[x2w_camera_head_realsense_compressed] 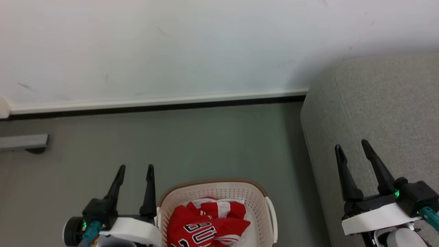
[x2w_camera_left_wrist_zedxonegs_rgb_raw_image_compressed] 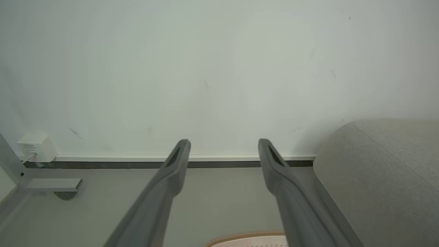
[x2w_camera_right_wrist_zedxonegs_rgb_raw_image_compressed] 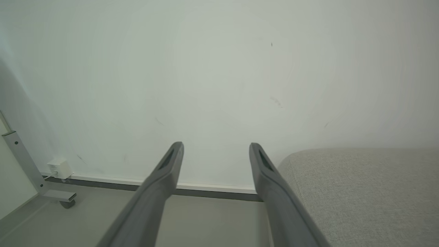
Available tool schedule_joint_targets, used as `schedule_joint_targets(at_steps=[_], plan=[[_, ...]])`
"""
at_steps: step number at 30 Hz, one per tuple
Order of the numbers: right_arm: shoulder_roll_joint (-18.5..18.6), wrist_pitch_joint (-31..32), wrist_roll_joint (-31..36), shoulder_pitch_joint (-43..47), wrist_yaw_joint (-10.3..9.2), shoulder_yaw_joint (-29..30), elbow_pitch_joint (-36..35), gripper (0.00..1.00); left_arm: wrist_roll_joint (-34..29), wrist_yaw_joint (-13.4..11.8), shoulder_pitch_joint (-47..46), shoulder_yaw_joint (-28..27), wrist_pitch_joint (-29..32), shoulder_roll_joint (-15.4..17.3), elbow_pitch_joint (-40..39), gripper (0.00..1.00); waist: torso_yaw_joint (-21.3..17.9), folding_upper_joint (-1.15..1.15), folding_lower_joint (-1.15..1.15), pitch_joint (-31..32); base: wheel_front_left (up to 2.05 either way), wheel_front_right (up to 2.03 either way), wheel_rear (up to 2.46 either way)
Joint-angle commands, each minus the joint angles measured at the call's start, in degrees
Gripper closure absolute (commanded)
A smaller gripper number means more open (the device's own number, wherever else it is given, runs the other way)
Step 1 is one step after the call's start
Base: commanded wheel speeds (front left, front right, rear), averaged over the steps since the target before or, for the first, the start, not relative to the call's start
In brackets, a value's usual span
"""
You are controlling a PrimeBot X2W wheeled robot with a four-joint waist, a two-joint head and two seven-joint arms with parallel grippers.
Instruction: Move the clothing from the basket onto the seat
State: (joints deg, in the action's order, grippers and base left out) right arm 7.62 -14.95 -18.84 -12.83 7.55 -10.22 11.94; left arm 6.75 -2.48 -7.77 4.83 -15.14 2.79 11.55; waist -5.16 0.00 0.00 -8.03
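Currently left gripper [x2w_camera_head_realsense_compressed: 136, 168] and right gripper [x2w_camera_head_realsense_compressed: 351, 144] both gape empty; clothing [x2w_camera_head_realsense_compressed: 205, 223] sits in basket [x2w_camera_head_realsense_compressed: 212, 180] at 6 o'clock, seat [x2w_camera_head_realsense_compressed: 384, 113] at 3; best drop left jaws onto the top fold, pinch deep.

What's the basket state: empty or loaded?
Loaded. Crumpled red clothing lies inside the basket, below its rim; the head view cuts off the near part.

I see thin red cloth in the clothing [x2w_camera_head_realsense_compressed: 210, 223], smooth perforated plastic on the basket [x2w_camera_head_realsense_compressed: 254, 198], matt nubby woven fabric on the seat [x2w_camera_head_realsense_compressed: 384, 103], smooth matt floor [x2w_camera_head_realsense_compressed: 205, 140], scuffed matt wall [x2w_camera_head_realsense_compressed: 171, 44]
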Motion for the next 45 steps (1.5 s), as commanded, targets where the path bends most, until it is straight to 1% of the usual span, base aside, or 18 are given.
schedule_joint_targets(at_steps=[1, 6, 12, 17, 23, 30, 34, 37, 39, 42, 45], plan=[[0.5, -0.1, -0.5, -1.1, -0.12, 0.4, -0.5, 0.0, 0.3, 0.2, -1.2, 0.2, 0.0, 0.2, 0.8, 0.0, -1.2, 0.0, 0.0, -3.2, 0.0, 0.0, 0.0], [0.2, -0.1, -0.5, -2.9, -0.12, 1.1, -2.3, 0.0, 0.7, 0.7, -5.2, 1.5, 0.0, 0.2, 4.8, 0.0, -2.3, 0.0, 0.0, -7.4, 0.0, 0.0, 0.0], [-0.5, -0.1, -0.9, -5.2, -0.12, 2.1, -4.1, 0.0, 1.3, 1.9, -10.1, 2.7, 0.0, 0.2, 12.8, 0.0, -4.1, 0.0, 0.0, -11.9, 0.0, 0.0, 0.0], [-0.9, -0.1, -1.1, -7.5, -0.12, 2.3, -5.6, 0.0, 3.1, 4.3, -14.8, 4.1, 0.0, 0.2, 22.3, 0.0, -5.7, 0.0, 0.0, -15.4, 0.0, 0.0, 0.0], [-1.4, -0.1, -1.0, -9.9, -0.12, 3.1, -8.3, 0.0, 1.6, 6.6, -22.1, 7.0, 0.2, 0.2, 35.3, 0.0, -7.7, 0.0, 0.0, -19.9, 0.0, 0.0, 0.0], [-2.3, -0.1, -1.1, -12.1, -0.12, 4.1, -10.9, 0.0, -0.4, 8.8, -29.9, 11.4, 3.5, 0.6, 47.8, 0.0, -10.1, 0.0, 0.0, -25.2, 0.0, 0.0, 0.0], [-3.0, -0.1, -1.4, -12.9, -0.12, 4.6, -11.4, 0.0, -1.6, 9.2, -33.4, 13.4, 5.7, 1.0, 53.3, 0.0, -11.3, 0.0, 0.0, -27.8, 0.0, 0.0, 0.0], [-3.4, -0.1, -1.7, -13.4, -0.12, 4.5, -11.6, 0.0, -2.4, 9.1, -35.6, 14.8, 7.2, 1.4, 56.5, 0.0, -12.4, 0.0, 0.0, -29.7, 0.0, 0.0, 0.0], [-3.5, -0.1, -1.8, -13.7, -0.12, 4.6, -11.9, 0.0, -3.0, 8.9, -36.8, 15.5, 8.2, 1.6, 58.1, 0.0, -13.0, 0.0, 0.0, -31.0, 0.0, 0.0, 0.0], [-3.9, -0.1, -1.9, -14.1, -0.12, 4.6, -12.4, 0.0, -3.6, 9.3, -38.1, 16.9, 10.1, 1.9, 59.7, 0.0, -13.9, 0.0, 0.0, -32.7, 0.0, 0.0, 0.0], [-4.3, -0.1, -2.1, -14.4, -0.12, 4.6, -12.6, 0.0, -5.0, 9.2, -39.3, 18.5, 12.4, 3.0, 60.8, 0.0, -14.7, 0.0, 0.0, -34.4, 0.0, 0.0, 0.0]])
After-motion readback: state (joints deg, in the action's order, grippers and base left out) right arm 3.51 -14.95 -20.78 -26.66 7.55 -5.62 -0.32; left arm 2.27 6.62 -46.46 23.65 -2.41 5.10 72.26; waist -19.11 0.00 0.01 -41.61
